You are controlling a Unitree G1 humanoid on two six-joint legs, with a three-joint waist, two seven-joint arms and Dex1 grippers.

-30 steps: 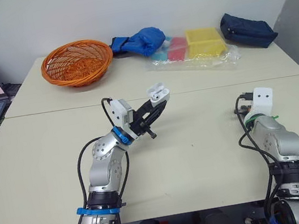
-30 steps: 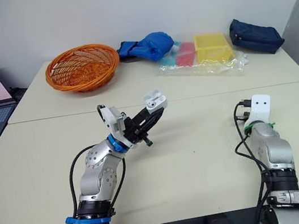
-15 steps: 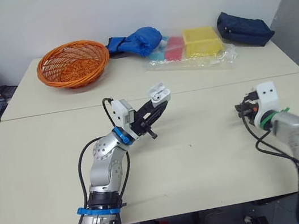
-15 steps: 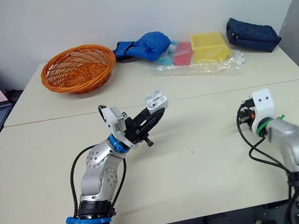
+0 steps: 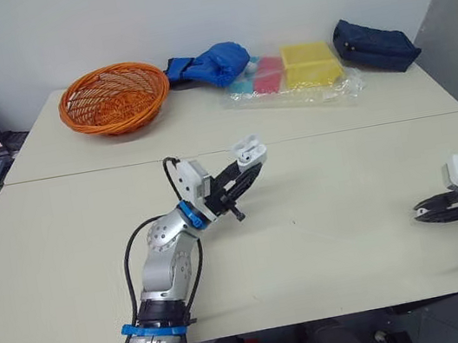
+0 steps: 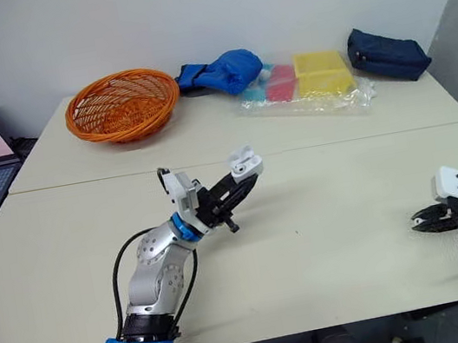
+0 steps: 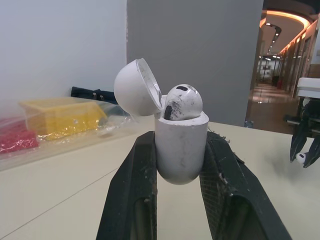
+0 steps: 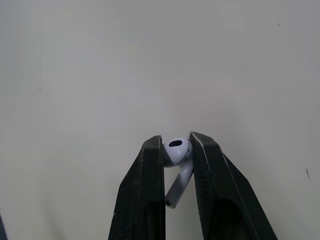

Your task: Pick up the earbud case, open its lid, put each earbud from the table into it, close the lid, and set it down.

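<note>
Here, the left gripper (image 5: 246, 168) is clamped on the lower body of the earbud case (image 7: 181, 150), with one black finger against each side wall. This grip leaves the mouth and the hinge free of obstruction. The case is held above the table (image 5: 323, 208) near its middle and tilted so that the mouth faces up and away from the wrist. The lid (image 7: 134, 87) stands hinged back and clear of the opening. One earbud (image 7: 182, 102) sits in the case with its head above the rim. The well beside it cannot be seen, but is judged to be free. The right gripper (image 5: 421, 212) is closed on the second earbud (image 8: 175, 150), pinching the rounded head. The stem lies bare between the fingers, pointing back toward the wrist. This hold is judged to need changing before insertion. The right gripper hovers over bare table at the robot's right, well apart from the case, with its fingertips pointing toward the left arm. The step in hand is judged to be moving the second earbud away from the case, to let it go at the table and grip it anew. The stem probably needs turning toward the mouth before entry. An orange wicker basket (image 5: 114, 96) stands at the far side of the table, well clear of both arms.
</note>
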